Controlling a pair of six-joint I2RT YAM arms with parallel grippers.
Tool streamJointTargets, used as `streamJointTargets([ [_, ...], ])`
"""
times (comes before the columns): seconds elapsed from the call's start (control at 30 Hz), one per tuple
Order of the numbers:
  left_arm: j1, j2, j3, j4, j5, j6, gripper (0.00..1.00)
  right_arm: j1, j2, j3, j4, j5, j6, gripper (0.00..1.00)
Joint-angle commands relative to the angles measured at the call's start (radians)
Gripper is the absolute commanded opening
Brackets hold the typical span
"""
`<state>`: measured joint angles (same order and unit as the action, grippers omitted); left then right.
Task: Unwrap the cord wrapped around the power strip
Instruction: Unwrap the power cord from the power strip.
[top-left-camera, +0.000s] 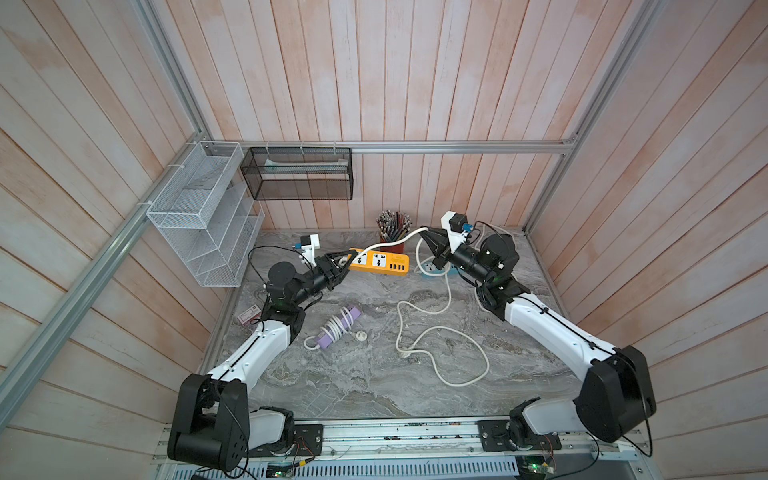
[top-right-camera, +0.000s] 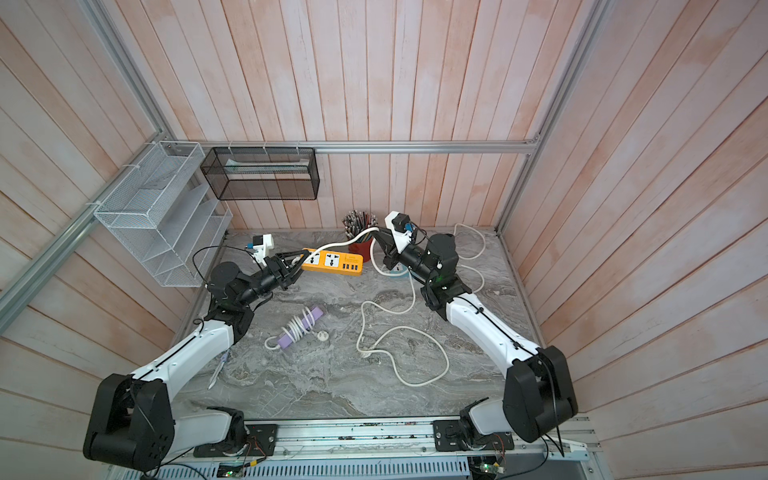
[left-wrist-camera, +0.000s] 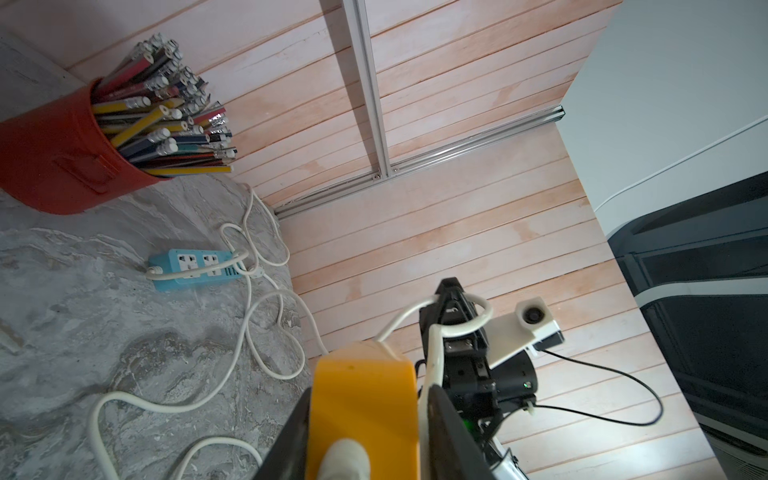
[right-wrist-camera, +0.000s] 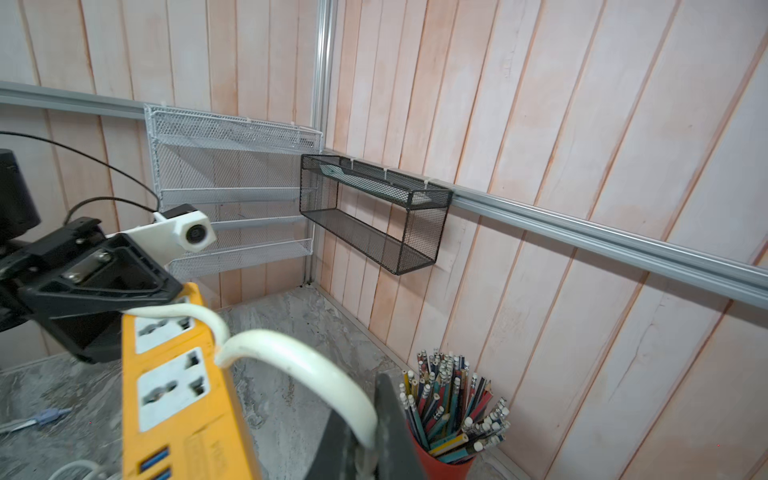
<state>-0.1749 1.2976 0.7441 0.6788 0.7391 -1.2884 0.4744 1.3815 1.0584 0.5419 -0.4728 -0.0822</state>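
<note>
An orange power strip hangs level above the table's back. My left gripper is shut on its left end, a finger on each long side. The strip's white cord crosses the strip's face near that end. From there it arches up to my right gripper, which is shut on the cord beside the pencil cup. Past that grip the cord drops and lies in loose loops on the table.
A purple power strip with its cord wound round it lies at front left. A blue power strip sits under my right arm. A red pencil cup, a white mesh rack and a black basket line the back.
</note>
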Motion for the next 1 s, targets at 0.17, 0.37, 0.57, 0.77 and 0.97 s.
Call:
streamJointTargets([
  [0.17,0.041,0.086,0.018,0.122,-0.15,0.075,0.0,0.151,-0.107,-0.015,-0.306,-0.071,-0.019,0.0],
  [0.37,0.048,0.164,0.062,0.297,-0.188,0.041,0.0,0.268,-0.074,-0.153,-0.305,-0.105,0.076,0.0],
  [0.57,0.048,0.228,0.095,0.514,-0.199,-0.026,0.0,0.282,0.024,-0.232,-0.215,-0.164,0.178,0.07],
  [0.77,0.045,0.258,0.109,0.604,-0.159,-0.056,0.0,0.22,-0.104,-0.222,-0.207,-0.096,0.217,0.75],
  [0.97,0.044,0.255,0.09,0.633,-0.152,-0.061,0.0,0.073,-0.281,-0.181,-0.251,-0.09,0.288,0.95],
])
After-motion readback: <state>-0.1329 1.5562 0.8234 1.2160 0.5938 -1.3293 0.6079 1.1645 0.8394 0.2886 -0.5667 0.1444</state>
